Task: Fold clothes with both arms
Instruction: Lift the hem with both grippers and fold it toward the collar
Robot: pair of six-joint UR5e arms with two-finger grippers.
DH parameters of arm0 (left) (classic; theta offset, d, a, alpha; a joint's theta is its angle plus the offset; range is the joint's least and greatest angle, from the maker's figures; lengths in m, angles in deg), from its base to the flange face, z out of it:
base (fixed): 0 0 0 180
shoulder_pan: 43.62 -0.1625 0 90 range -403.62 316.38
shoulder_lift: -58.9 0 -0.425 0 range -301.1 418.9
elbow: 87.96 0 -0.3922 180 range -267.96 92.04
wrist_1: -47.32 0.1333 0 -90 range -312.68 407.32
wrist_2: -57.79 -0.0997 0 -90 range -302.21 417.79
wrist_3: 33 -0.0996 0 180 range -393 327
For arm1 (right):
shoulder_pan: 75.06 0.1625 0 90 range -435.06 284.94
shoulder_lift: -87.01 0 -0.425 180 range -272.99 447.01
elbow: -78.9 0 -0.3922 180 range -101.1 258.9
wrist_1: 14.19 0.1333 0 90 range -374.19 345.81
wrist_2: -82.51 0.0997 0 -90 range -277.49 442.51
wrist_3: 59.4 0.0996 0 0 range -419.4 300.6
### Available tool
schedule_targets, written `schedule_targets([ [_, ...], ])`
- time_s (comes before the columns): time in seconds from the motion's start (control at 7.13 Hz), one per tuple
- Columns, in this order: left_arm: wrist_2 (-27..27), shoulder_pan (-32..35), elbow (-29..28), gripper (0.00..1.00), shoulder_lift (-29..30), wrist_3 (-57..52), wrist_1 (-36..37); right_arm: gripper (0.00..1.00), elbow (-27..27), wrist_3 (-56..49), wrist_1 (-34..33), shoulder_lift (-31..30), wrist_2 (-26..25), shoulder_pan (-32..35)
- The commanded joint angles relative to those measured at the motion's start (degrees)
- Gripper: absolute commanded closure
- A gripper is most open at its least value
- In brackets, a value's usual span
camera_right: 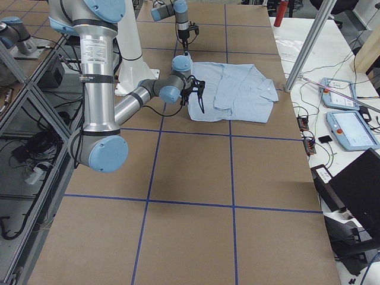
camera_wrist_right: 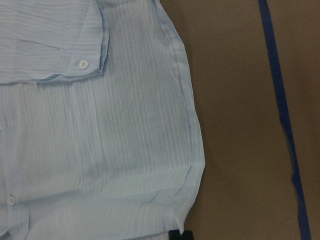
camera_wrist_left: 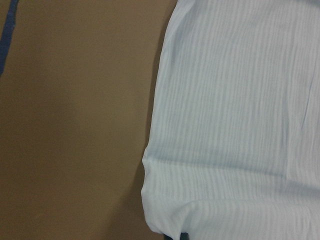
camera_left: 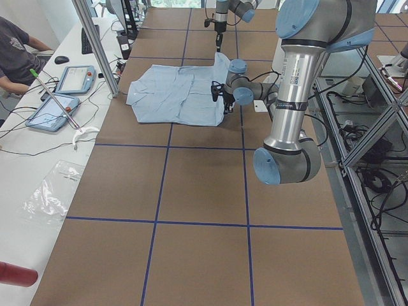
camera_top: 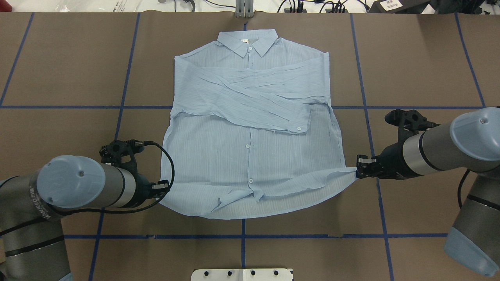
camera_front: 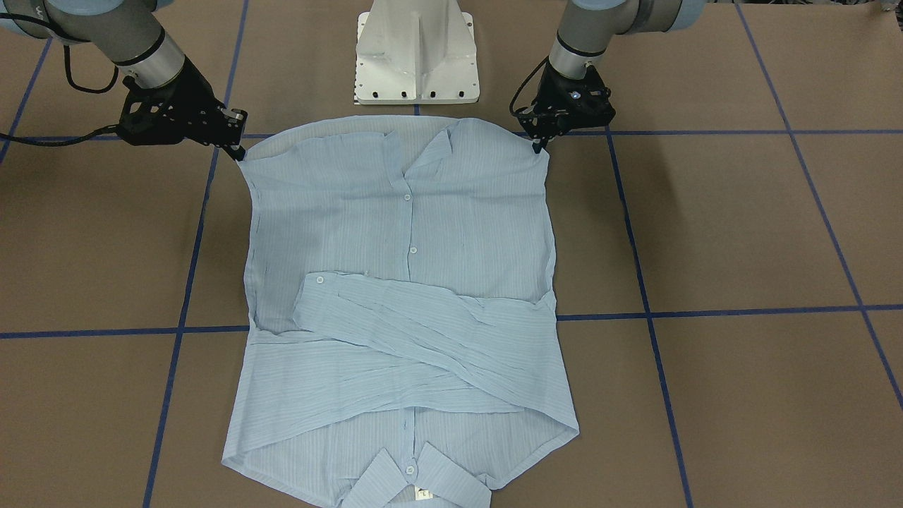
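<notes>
The pale light-blue shirt point(camera_top: 250, 156) lies flat, front up, on the brown table, collar at the far side and both sleeves folded across the chest. My left gripper point(camera_top: 163, 188) is shut on the hem's near left corner; it also shows in the front view point(camera_front: 540, 146). My right gripper point(camera_top: 357, 171) is shut on the hem's near right corner, which is pulled to a point and raised slightly; it also shows in the front view point(camera_front: 238, 149). The wrist views show fabric, the brown table with blue tape, and a dark fingertip edge at the bottom.
The white pedestal base point(camera_front: 416, 56) stands just to the near side of the hem. Blue tape lines point(camera_top: 117, 107) grid the brown table. An aluminium post point(camera_left: 95, 44), tablets point(camera_left: 73, 80) and a seated person point(camera_left: 16, 51) are at the far side, beyond the collar.
</notes>
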State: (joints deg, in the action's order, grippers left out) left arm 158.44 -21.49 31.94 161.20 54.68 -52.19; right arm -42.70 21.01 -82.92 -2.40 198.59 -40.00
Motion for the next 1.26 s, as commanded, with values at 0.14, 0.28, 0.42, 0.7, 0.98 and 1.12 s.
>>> schedule_targets([
  [0.14, 1.74, 1.60, 1.56, 1.00, 0.18, 0.83, -0.07, 1.00, 0.05, 0.01, 0.00, 0.29, 0.11, 0.44],
  [0.28, 1.74, 1.60, 1.56, 1.00, 0.18, 1.44, -0.07, 1.00, 0.05, 0.09, 0.00, 0.29, 0.28, 0.88],
  [0.42, 1.74, 1.86, 1.65, 1.00, 0.27, 1.53, -0.15, 1.00, 0.05, 0.18, 0.00, 0.47, 1.24, 1.84],
  [0.7, 3.58, 1.95, 2.43, 1.00, 0.44, 3.64, -0.51, 1.00, -0.04, 0.01, 0.09, 0.73, 2.22, 3.78],
  [0.98, 3.59, 3.43, 2.88, 1.00, 0.88, 3.56, -1.20, 1.00, 0.92, 0.18, 0.00, 3.70, 2.13, 6.06],
  [1.12, 3.50, 5.27, 2.53, 1.00, 1.41, 3.30, -1.82, 1.00, 2.50, 0.71, 0.00, 5.46, 2.04, 6.77],
])
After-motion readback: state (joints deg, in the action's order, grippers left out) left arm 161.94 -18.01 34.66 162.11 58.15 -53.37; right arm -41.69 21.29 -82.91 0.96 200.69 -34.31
